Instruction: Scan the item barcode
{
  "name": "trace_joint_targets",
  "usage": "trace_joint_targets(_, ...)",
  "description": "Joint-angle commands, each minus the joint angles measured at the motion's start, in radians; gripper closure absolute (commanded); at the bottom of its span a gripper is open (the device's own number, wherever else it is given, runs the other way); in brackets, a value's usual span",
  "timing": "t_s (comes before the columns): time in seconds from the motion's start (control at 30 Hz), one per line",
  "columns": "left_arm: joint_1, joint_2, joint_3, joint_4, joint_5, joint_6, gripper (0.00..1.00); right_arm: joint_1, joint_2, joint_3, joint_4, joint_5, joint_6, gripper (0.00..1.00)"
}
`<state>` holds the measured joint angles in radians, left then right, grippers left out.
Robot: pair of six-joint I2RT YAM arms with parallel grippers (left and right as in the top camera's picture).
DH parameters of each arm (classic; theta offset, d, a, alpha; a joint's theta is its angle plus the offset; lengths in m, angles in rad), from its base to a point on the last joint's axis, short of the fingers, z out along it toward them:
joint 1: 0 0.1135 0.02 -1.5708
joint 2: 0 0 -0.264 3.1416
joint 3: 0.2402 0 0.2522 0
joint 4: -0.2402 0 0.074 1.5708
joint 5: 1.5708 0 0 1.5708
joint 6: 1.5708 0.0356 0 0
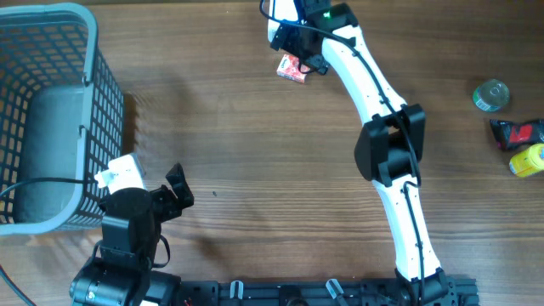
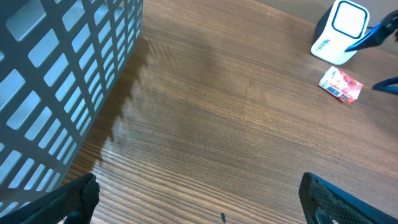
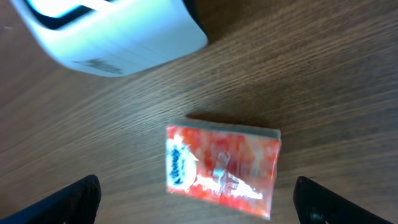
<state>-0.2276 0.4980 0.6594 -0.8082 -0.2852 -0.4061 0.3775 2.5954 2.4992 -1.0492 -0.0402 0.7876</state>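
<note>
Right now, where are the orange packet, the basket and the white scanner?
orange packet (image 3: 221, 171), right wrist view, middle of its wrapper.
basket (image 1: 106, 106), overhead view, its mesh side wall.
white scanner (image 2: 339, 37), left wrist view, its front face.

Brown wood-grain table (image 1: 255, 153) fills every view; soft, even light.

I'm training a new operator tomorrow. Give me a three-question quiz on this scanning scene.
1. True or false: the right gripper is shut on the red packet.
2. Which gripper is nearer the basket? A left gripper, B right gripper.
3. Fill in: the red packet lies flat on the table beside the white ____.
Key: 1 false, its jaws stand open over the packet; 2 A; 3 scanner.
</note>
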Motion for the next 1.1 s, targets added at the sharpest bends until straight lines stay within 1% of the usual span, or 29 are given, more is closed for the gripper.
trace_joint_targets(0.0,0.005,-0.005,0.003,0.003,0.016,-0.006,0.0,0.012,0.056,0.012,0.014,0.032,0.028,0.0)
trace_joint_targets(0.3,0.005,-0.005,0.003,0.003,0.016,-0.006,0.0,0.012,0.085,0.012,-0.001,0.08,0.034,0.0)
trace_joint_targets(0.67,0.005,-0.005,0.003,0.003,0.016,-0.006,0.0,0.012,0.085,0.012,-0.066,0.112,-0.003,0.0)
trace_joint_targets(0.8,0.005,-0.005,0.003,0.003,0.016,-0.006,0.0,0.012,0.085,0.012,-0.042,0.105,-0.01,0.0)
trace_joint_targets(0.93,0.005,-0.005,0.003,0.003,0.016,-0.006,0.0,0.018,0.085,0.012,0.023,0.014,-0.049,0.0)
trace_joint_targets(1.07,0.005,-0.005,0.003,0.003,0.016,-0.006,0.0,0.036,0.085,0.012,0.055,0.004,-0.053,0.0)
